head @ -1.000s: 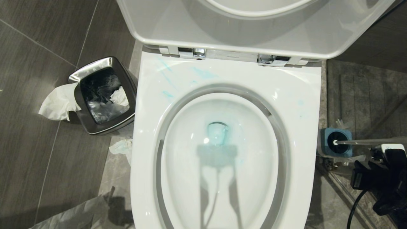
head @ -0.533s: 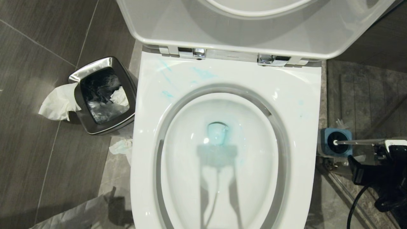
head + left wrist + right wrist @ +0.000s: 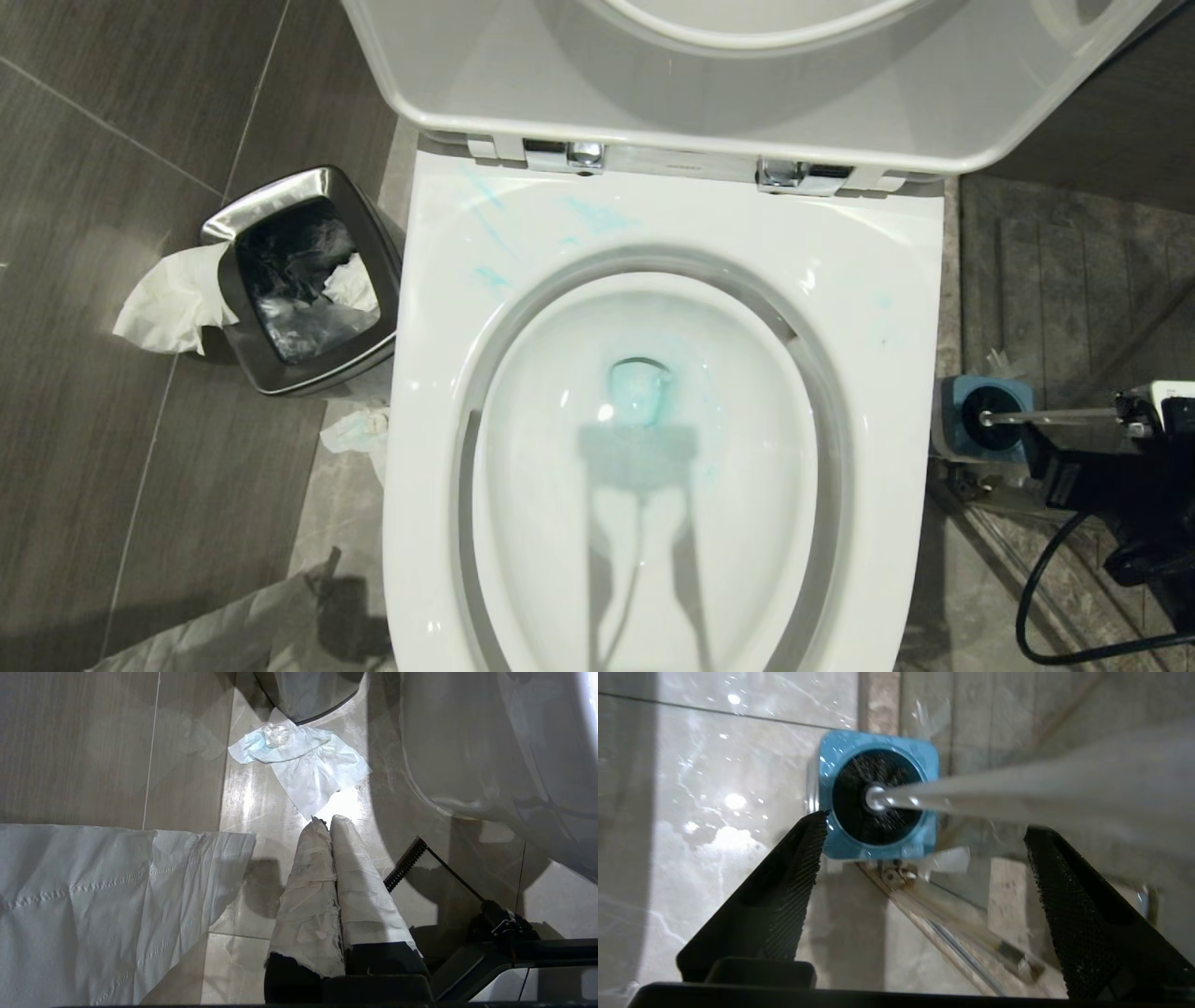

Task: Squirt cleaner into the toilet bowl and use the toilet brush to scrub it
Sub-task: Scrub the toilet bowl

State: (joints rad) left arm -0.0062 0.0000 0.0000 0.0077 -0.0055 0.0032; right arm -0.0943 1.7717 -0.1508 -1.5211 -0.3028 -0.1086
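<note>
Both right pincer (image 3: 924, 826) fingers have spread wider.

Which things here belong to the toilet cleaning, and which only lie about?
For the job: toilet bowl, turquoise cleaner smears, toilet brush in its blue holder, open right pincer.

Lying about: steel waste bin, crumpled tissue on floor, paper sheet.

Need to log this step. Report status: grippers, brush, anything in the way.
Right gripper open beside the toilet brush, not gripping. Left gripper shut, low by the floor. Brush seated in its holder. Nothing blocking.
</note>
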